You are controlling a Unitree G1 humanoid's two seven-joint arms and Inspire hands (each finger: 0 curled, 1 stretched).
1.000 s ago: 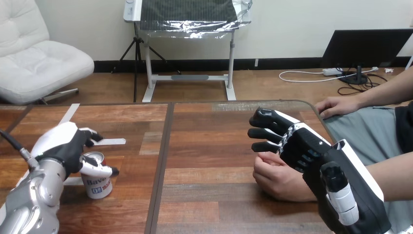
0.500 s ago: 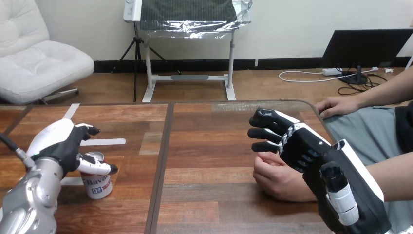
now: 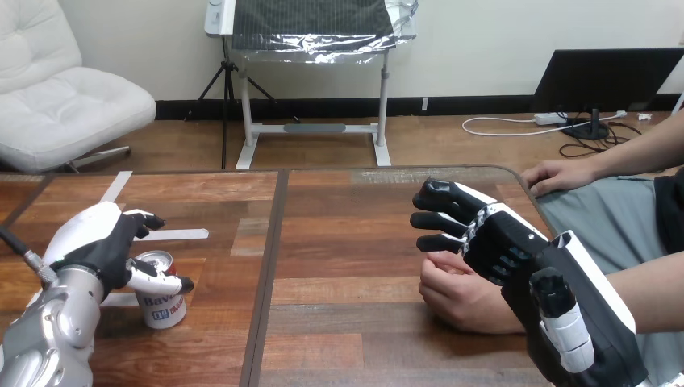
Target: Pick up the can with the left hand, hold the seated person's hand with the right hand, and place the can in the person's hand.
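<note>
Table point(image 3: 347, 242) first: wooden, with a dark seam running front to back down the middle. Biggest thing on it is the robot's right arm, coming in from the bottom right corner. The right hand point(image 3: 500, 242) sits over the right half of the table, its fingers point(image 3: 440, 197) sticking out to the left, a bit apart and only lightly bent, with nothing in them. The person's hand point(image 3: 464, 298) is a loose fist resting on the table right under and just in front of that hand. The two are not touching, and no robot finger is visibly wrapped around it.

Over on the left half, the left hand point(image 3: 97, 242) is spread over the can point(image 3: 165, 310). Its thumb point(image 3: 161, 282) lies across the can's upper front, and the other fingers point(image 3: 143, 218) reach out above and behind the rim, not clamped on.

The person's other hand point(image 3: 556, 173) lies flat at the far right edge of the table. The can stands upright on the table near the front left, beside some white tape point(image 3: 181, 235) strips.
</note>
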